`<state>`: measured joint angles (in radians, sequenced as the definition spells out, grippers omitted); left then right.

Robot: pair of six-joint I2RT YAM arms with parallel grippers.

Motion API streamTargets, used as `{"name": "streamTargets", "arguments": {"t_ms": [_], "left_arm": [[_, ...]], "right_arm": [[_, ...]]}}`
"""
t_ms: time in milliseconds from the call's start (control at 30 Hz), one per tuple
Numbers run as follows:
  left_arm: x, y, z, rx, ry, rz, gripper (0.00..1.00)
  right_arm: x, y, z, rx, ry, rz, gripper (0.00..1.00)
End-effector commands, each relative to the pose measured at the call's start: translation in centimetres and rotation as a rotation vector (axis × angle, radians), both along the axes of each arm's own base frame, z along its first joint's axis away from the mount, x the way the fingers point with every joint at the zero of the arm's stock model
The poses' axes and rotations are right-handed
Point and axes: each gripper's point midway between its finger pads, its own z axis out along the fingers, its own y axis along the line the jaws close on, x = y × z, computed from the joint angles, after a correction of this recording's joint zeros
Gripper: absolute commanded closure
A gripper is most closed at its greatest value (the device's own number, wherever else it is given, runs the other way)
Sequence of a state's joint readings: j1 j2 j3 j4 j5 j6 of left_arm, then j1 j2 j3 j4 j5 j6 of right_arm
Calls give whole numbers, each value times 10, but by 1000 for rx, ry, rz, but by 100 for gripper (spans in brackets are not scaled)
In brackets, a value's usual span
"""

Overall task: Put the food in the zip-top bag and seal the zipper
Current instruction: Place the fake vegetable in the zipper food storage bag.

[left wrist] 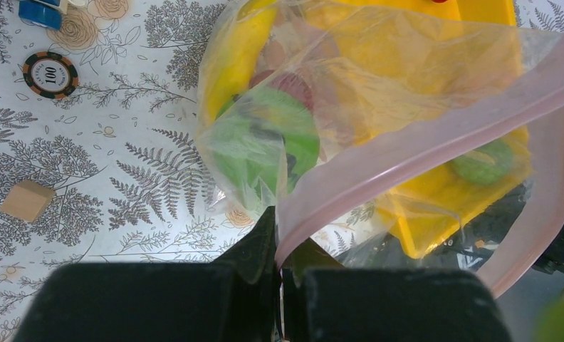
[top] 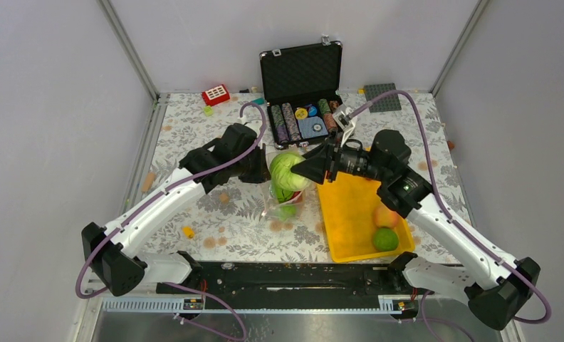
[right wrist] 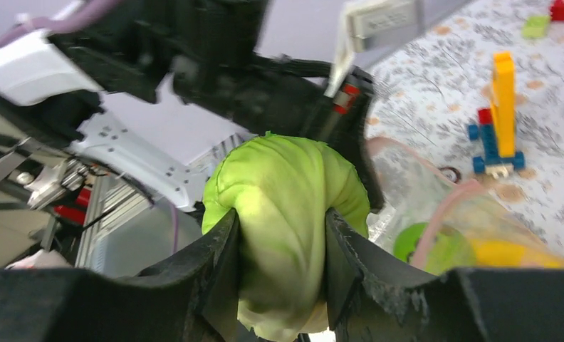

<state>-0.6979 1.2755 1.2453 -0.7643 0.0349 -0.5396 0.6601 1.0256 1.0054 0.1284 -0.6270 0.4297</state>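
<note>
My left gripper (top: 265, 165) is shut on the pink zipper strip (left wrist: 407, 153) of the clear zip-top bag (top: 285, 203) and holds its mouth up; its fingers meet on the strip in the left wrist view (left wrist: 279, 242). Green, yellow and reddish toy food (left wrist: 265, 139) lies inside the bag. My right gripper (top: 304, 169) is shut on a pale green toy cabbage (top: 286, 169) right above the bag mouth; the right wrist view shows the cabbage (right wrist: 283, 228) squeezed between the jaws. A peach (top: 386, 214) and a green round fruit (top: 385, 239) lie in the yellow tray (top: 350, 214).
An open black case (top: 300, 78) with poker chips stands at the back. A red brick piece (top: 216, 94), a grey baseplate (top: 382, 96), a loose chip (left wrist: 50, 74), a wooden cube (left wrist: 26, 200) and a toy brick tower (right wrist: 498, 121) lie on the patterned table.
</note>
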Motion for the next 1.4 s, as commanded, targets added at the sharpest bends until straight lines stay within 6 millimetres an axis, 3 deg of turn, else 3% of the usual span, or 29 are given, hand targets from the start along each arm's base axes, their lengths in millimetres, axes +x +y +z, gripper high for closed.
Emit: {"name": "streamTargets", "arguments": {"t_ms": [0, 167, 400, 467, 667, 867, 1167, 1367], "left_arm": [[4, -7, 33, -85, -78, -13, 100], [2, -9, 33, -96, -69, -21, 100], [2, -13, 36, -115, -68, -29, 100], [2, -14, 38, -122, -69, -34, 100], [1, -17, 39, -129, -64, -44, 100], [2, -15, 39, -127, -68, -38, 100], [6, -20, 41, -135, -70, -42, 100], [9, -21, 40, -126, -70, -38, 100]], "right_arm": [[32, 2, -33, -91, 42, -137, 91], [47, 0, -70, -247, 90, -260, 90], [58, -12, -87, -410, 5, -405, 83], [58, -14, -90, -443, -13, -425, 75], [64, -21, -92, -521, -59, -502, 27], [59, -18, -88, -510, -64, -483, 1], [42, -9, -62, -399, -93, -392, 0], [49, -34, -59, -422, -77, -521, 0]]}}
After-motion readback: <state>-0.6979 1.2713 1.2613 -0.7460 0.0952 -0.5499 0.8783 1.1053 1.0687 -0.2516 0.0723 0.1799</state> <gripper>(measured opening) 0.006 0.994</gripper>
